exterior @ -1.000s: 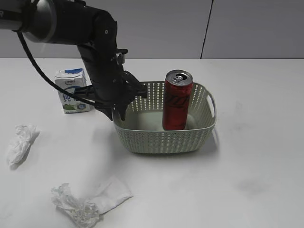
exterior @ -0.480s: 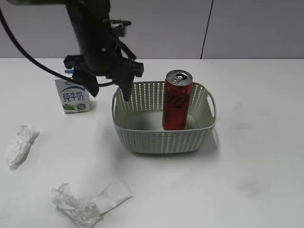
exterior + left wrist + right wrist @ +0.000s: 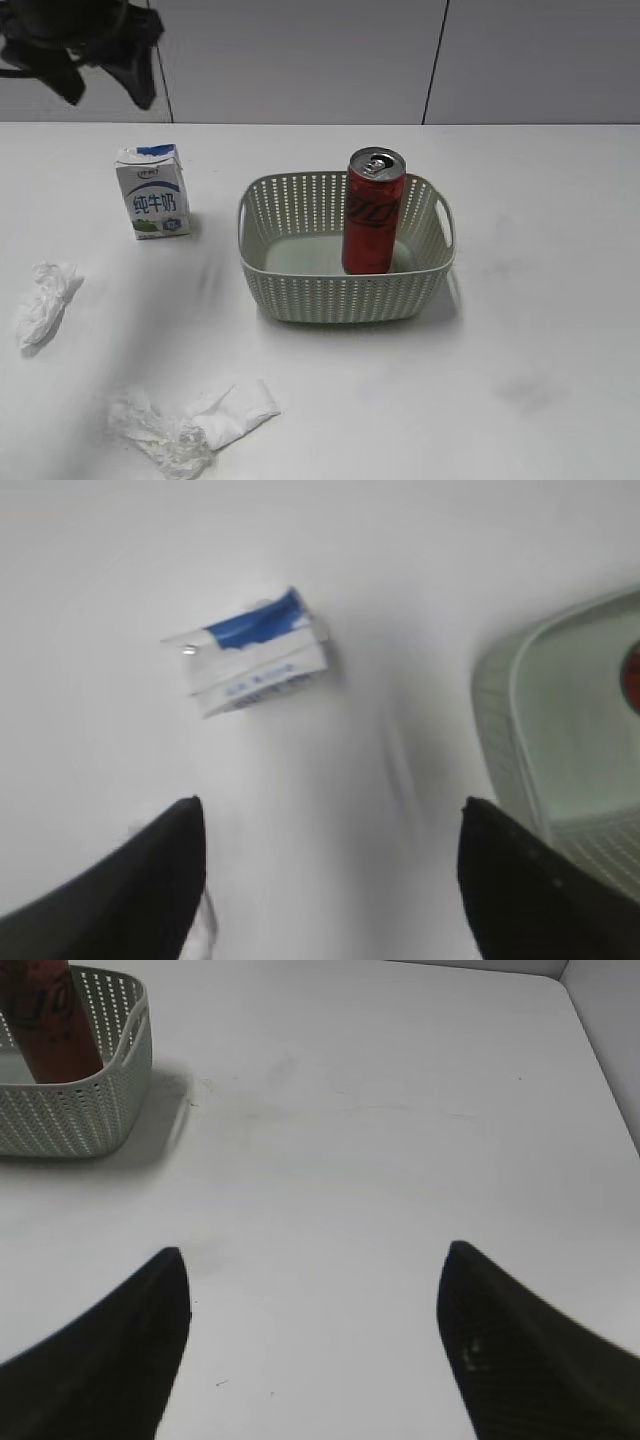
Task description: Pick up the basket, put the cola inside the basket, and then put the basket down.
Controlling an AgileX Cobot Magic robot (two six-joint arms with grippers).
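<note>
The pale green basket [image 3: 300, 290] stands on the white table, and the red cola can [image 3: 373, 212] stands upright inside it at the right. My left gripper [image 3: 100, 75] is open and empty, raised high at the top left, well away from the basket. In the left wrist view its two fingers [image 3: 330, 825] are spread above bare table, with the basket's corner [image 3: 520, 710] at the right edge. My right gripper [image 3: 312, 1270] is open and empty over bare table; the basket [image 3: 90, 1110] and the cola [image 3: 55, 1020] show at its top left. The right gripper does not show in the exterior view.
A white-and-blue milk carton [image 3: 152, 192] stands left of the basket; it also shows in the left wrist view [image 3: 255, 650]. One crumpled white tissue [image 3: 42, 303] lies at the left edge, another [image 3: 190, 420] at the front left.
My left gripper has let go of the basket's left rim and risen up and to the left, out to the top corner. The basket and cola stay put.
</note>
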